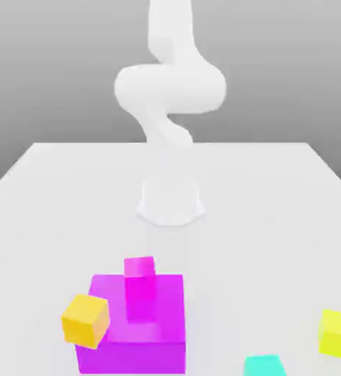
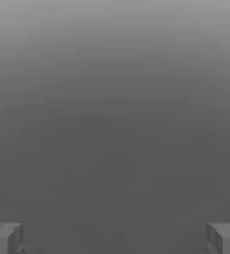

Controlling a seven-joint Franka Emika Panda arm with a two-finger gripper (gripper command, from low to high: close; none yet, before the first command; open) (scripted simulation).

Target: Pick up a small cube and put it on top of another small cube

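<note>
— Well, what is your reading of the table (image 1: 48, 191)?

— White and flat. Teal cube (image 1: 264, 365) sits at the near edge, toward the exterior view's right, cut partly by the frame. Yellow cube (image 1: 338, 333) stands just beside it, further right, apart from it. Big magenta block (image 1: 133, 323) is at the exterior view's left, with a small magenta cube (image 1: 140, 267) on top of it. An orange cube (image 1: 85, 319) is at the block's left side; I cannot tell whether it touches or leans.

— And the tool?

— Gripper (image 2: 115, 238) is spread wide: in the hand view one fingertip (image 2: 5, 237) sits at each lower corner, nothing between them, plain grey ahead. Arm (image 1: 170, 88) stands tall over its base (image 1: 170, 202), well apart from every cube.

— So nothing is held?

— Nothing. By my judgement the pick has not begun.

— How will the teal cube handle?

— I judge it rigid and light, with smooth flat faces, so possibly slippery. Not fragile, as far as I can judge. Best taken on two opposite side faces, pads flat and centred, from straight above. The yellow cube is near, so choose the pair of faces that keeps a finger clear of it.

— Risk?

— An off-centre pinch may twist it, and a tilted cube will seat badly on another small one.
</note>
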